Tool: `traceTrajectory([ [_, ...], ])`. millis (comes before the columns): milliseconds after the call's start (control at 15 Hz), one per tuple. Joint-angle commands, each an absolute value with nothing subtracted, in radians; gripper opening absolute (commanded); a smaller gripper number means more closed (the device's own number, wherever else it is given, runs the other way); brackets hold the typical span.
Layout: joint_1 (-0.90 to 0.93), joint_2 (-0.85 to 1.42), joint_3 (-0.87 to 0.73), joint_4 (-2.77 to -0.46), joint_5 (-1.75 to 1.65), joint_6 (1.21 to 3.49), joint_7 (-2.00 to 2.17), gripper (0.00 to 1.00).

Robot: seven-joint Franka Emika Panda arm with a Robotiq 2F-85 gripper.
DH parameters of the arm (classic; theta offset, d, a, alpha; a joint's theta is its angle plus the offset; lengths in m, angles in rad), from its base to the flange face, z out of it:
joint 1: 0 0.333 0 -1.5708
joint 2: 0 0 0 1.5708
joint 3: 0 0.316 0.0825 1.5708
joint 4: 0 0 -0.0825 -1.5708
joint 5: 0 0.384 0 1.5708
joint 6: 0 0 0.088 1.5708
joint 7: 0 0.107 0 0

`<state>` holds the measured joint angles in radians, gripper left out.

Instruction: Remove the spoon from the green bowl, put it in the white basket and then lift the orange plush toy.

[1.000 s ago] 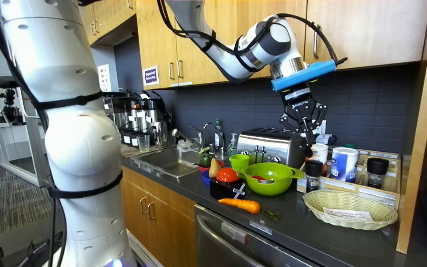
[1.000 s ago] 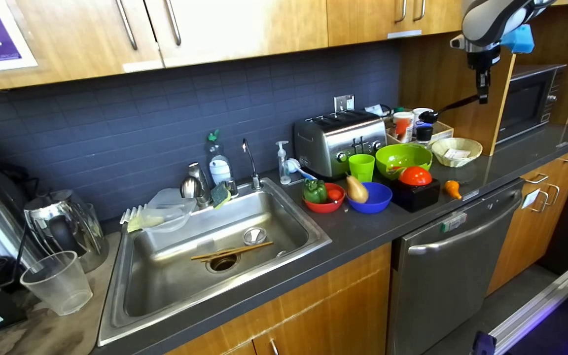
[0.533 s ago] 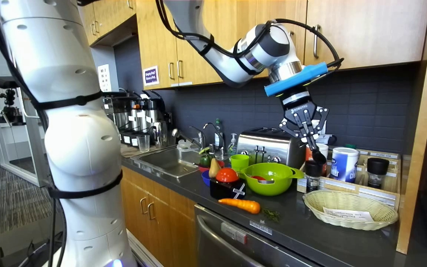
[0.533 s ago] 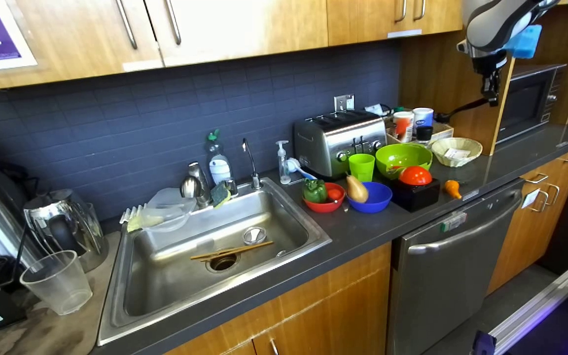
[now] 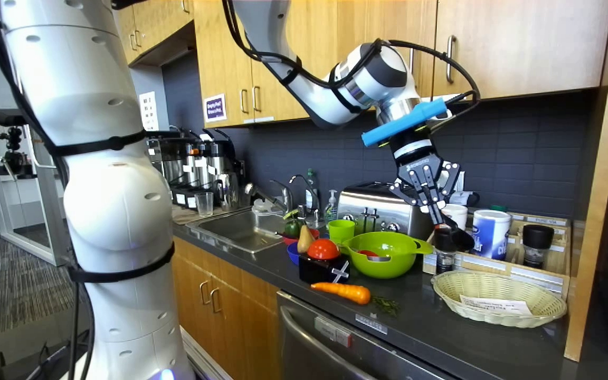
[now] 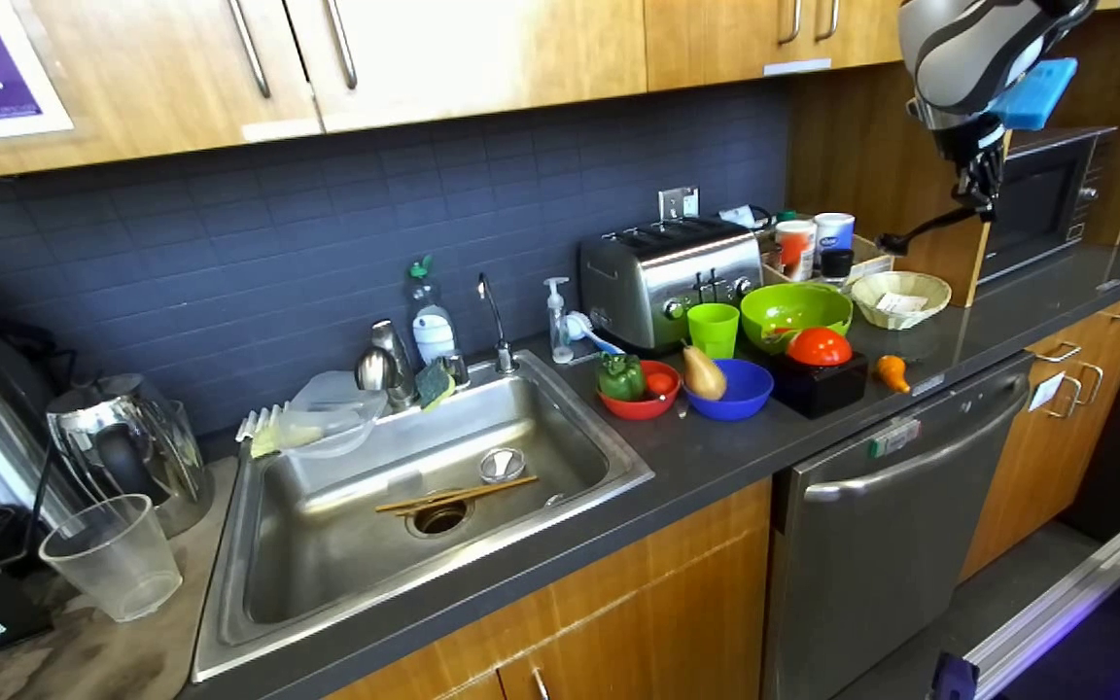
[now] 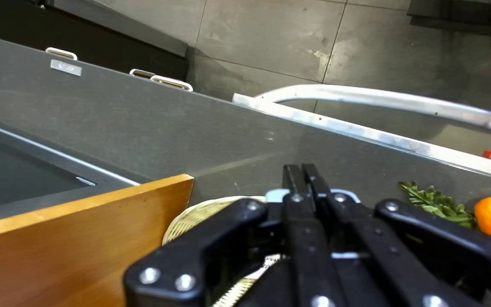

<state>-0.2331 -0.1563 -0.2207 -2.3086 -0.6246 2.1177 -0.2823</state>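
Note:
My gripper (image 5: 437,216) is shut on the dark spoon (image 5: 463,240), holding it in the air in front of the seasoning bin. In an exterior view the spoon (image 6: 929,229) points out sideways from the gripper (image 6: 984,210), its head above the back of the white basket (image 6: 933,299). The fingers in the wrist view (image 7: 291,179) stand close together; the spoon is hidden there, and the basket (image 7: 194,212) is partly covered by the gripper. The green bowl (image 5: 399,258) rests on the counter, with something red inside. A carrot-shaped orange toy (image 5: 343,291), possibly the orange plush toy, lies in front.
A paper slip (image 5: 496,305) lies in the basket. Behind it stand a pepper grinder (image 5: 445,253) and a blue-white canister (image 5: 490,235). A wooden side panel (image 7: 113,238) rises beside the basket. The toaster (image 5: 383,208) stands behind the bowl, a black box (image 5: 314,270) beside it.
The gripper has tilted and the spoon has come down and to the right in both exterior views, its head now in front of the seasoning canisters. The bowl, basket and orange toy have not moved.

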Motion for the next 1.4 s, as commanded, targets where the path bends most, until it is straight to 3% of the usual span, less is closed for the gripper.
traceTrajectory([
  [0,-0.221,-0.125,-0.207,-2.302,-0.625,2.086,-0.227,0.01],
  [1333,-0.232,0.063,-0.228,-2.188,-0.614,2.092,-0.209,0.01],
])
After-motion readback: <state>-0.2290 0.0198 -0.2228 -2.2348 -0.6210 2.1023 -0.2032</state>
